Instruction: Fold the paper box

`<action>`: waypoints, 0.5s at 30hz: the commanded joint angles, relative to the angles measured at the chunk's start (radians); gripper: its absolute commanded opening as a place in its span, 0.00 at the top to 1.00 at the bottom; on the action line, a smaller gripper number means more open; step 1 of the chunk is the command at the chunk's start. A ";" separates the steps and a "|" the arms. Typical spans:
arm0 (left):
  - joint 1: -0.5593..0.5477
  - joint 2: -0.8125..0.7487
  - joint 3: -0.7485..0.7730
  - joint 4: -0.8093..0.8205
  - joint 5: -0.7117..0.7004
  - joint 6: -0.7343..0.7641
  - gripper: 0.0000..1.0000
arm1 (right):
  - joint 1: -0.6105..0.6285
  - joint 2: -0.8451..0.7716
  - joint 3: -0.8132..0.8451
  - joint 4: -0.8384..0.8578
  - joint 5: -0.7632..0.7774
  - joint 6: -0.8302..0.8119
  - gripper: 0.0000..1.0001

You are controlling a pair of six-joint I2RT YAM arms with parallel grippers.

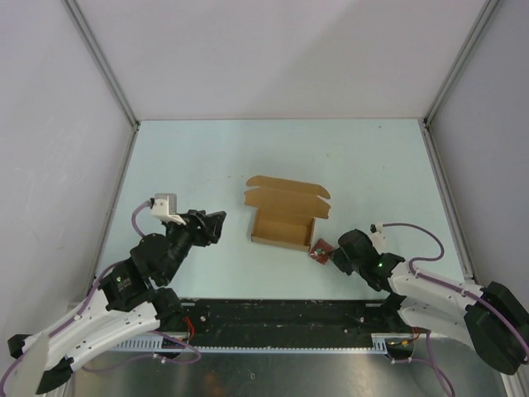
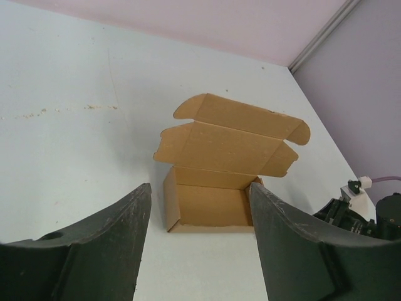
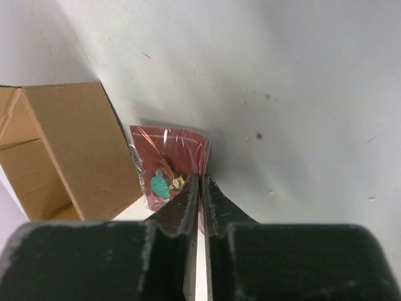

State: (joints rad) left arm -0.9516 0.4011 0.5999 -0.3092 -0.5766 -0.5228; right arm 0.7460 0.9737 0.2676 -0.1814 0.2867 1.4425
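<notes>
R gripper (image 3: 200, 182) pinches edge of red packet (image 3: 168, 155) just beside paper box (image 1: 285, 217); L gripper (image 2: 200, 188) spread wide, facing box, not touching.

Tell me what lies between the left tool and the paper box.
Nothing but bare table: the top view shows it between left tool and paper box.

A lab test cell (plain white walls (image 1: 273, 50), aluminium struts (image 1: 103, 62)) enclosing a pale table (image 1: 190, 157).
</notes>
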 commanded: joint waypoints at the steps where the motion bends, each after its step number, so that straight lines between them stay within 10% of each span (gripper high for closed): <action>1: -0.003 0.008 0.012 0.013 -0.008 0.001 0.31 | -0.002 -0.062 -0.002 -0.119 0.051 -0.036 0.96; 15: -0.003 0.004 -0.002 0.013 -0.019 -0.003 0.31 | 0.036 -0.345 0.222 -0.440 0.207 -0.287 1.00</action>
State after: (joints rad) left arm -0.9516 0.4030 0.5999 -0.3092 -0.5774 -0.5228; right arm 0.7506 0.6369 0.3912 -0.5785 0.4427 1.2915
